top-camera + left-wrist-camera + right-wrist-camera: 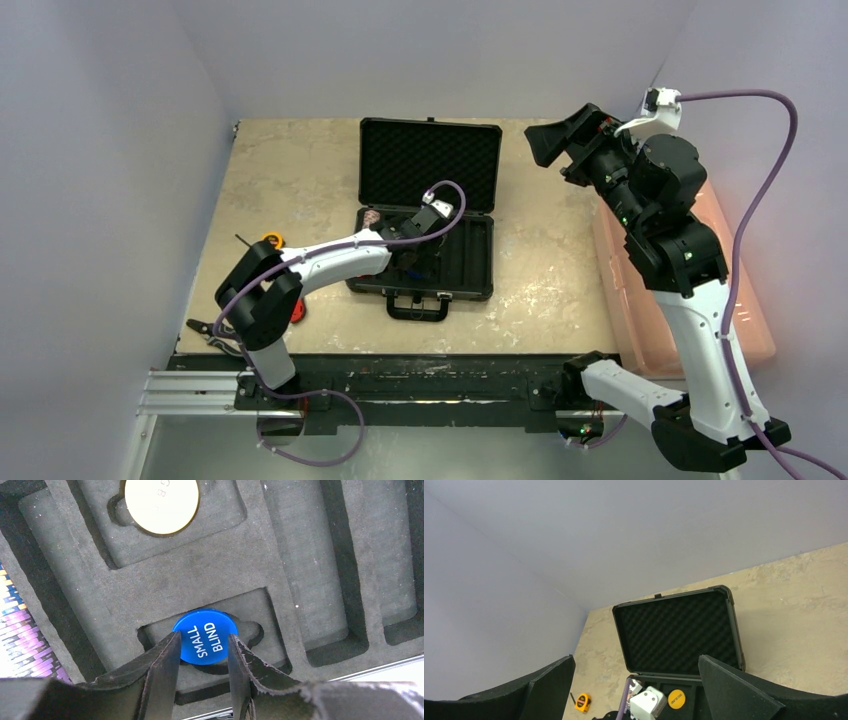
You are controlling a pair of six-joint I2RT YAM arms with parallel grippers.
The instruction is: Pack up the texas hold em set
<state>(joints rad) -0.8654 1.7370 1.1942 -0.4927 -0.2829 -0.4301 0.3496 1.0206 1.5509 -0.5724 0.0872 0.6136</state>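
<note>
The briefcase (pixel 430 160) lies open about the middle of the worktop (pixel 300 170). Its lid is laid back flat and shows the foam lining, and its handle (pixel 418 308) is on the side nearest to the bases of the arms. The left arm reaches into the lower half of the briefcase, over the moulded tray (pixel 310 555). There the left claw (pixel 203 642) is clenched on the blue disc (pixel 205 622) marked SMALL BLIND, with one finger pressing on each side of the disc's edge. The disc is at a shallow recess of the tray, close to a bright metal rim of the briefcase. I cannot tell whether it rests on the foam or is lifted a little. The yellow disc (pixel 161 502) lies flat in a neighbouring recess of the same tray. At the left end of the briefcase's tray there is something with purple and yellow stripes (pixel 20 630), too much cut off to name. The right claw (pixel 636 657) hangs high, to the right of the briefcase's lid, released, with its fingers spread wide and grasping nothing. A pink bin (pixel 760 335) stands to the right of the briefcase, at the worktop's edge. A small yellow tape measure (pixel 273 240) lies on the worktop to the left of the briefcase.
</note>
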